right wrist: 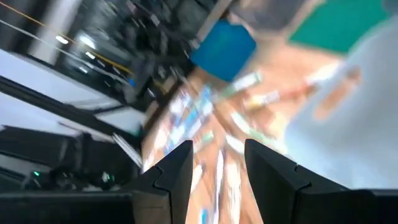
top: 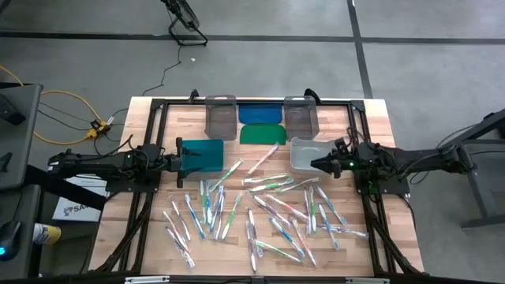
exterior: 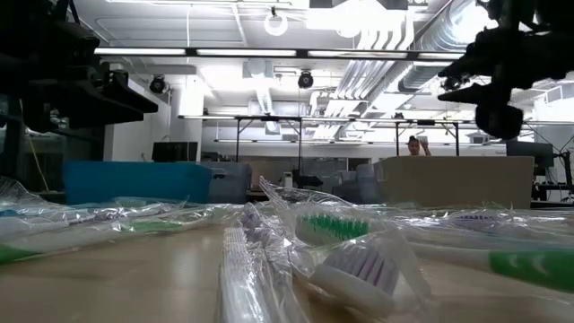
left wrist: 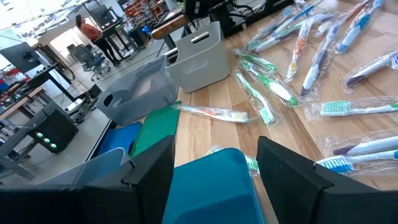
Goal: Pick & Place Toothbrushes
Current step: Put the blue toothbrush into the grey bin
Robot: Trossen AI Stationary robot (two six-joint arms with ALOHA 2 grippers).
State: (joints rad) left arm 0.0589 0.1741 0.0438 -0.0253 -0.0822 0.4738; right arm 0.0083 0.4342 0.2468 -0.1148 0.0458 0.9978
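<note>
A pale wooden plank worktop (top: pixel 158 118) framed by black rails carries dozens of thin wrapped toothbrushes (top: pixel 260 209), scattered loosely across its near half. Along the far edge stand two clear grey plastic bins (top: pixel 221 117), with a flat blue lid (top: pixel 260 113) and a flat green lid (top: pixel 261 134) between them. A teal plastic bin (top: pixel 203 154) sits left of centre, a pale clear bin (top: pixel 304 152) right.

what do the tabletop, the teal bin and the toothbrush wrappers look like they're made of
Tabletop: apparently wood, pale planks with visible seams, matte.
Teal bin: likely plastic, opaque, smooth moulded walls.
Toothbrush wrappers: thin clear plastic film, crinkled and glinting; the brush inside shows through.
</note>
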